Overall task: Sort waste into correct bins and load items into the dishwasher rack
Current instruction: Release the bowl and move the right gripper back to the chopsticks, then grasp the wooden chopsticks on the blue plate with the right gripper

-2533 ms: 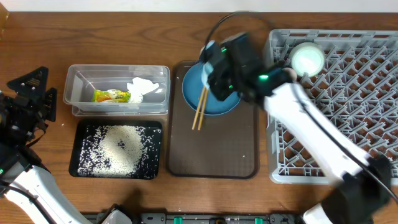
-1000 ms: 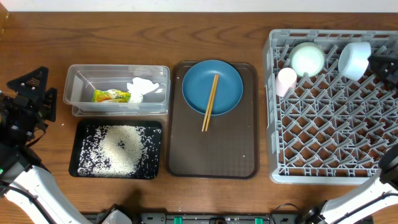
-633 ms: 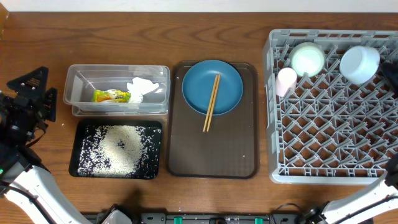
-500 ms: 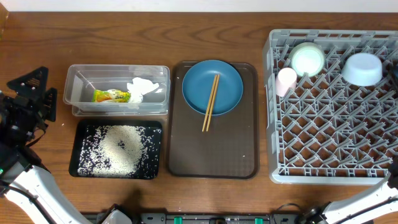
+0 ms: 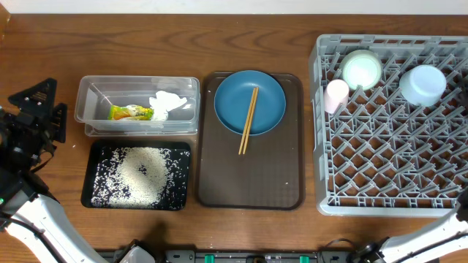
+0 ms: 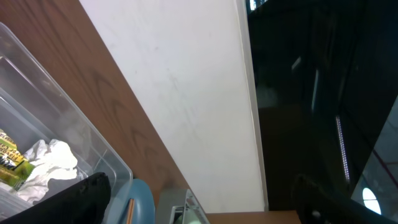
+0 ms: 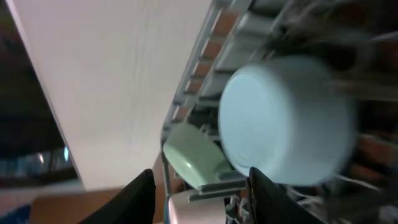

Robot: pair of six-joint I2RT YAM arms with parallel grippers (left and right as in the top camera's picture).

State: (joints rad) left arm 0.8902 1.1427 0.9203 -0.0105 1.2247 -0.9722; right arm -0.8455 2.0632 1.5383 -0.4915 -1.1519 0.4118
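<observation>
Left tool (image 6: 202,185) gapes empty at the bench (image 5: 219,36) edge. Just ahead of it the tub (image 5: 139,80) holds wrapper (image 5: 130,112) and napkin (image 5: 168,102), and rice (image 5: 142,172) fills the black tray (image 5: 86,197). Farther off, chopsticks (image 5: 247,120) rest on the plate (image 5: 267,98). Right tool (image 7: 200,173), fingers spread and empty, hovers before the rack (image 5: 380,168) — upturned blue bowl (image 5: 423,84) nearest, mint bowl (image 5: 362,69) and cup (image 5: 336,95) beyond.

No legible text, label, brand or number in any view. Yellow-green snack wrapper (image 5: 131,112) inside clear tub (image 5: 91,124) carries printed graphics; print too small and blurred to read, both overhead and from left wrist.
</observation>
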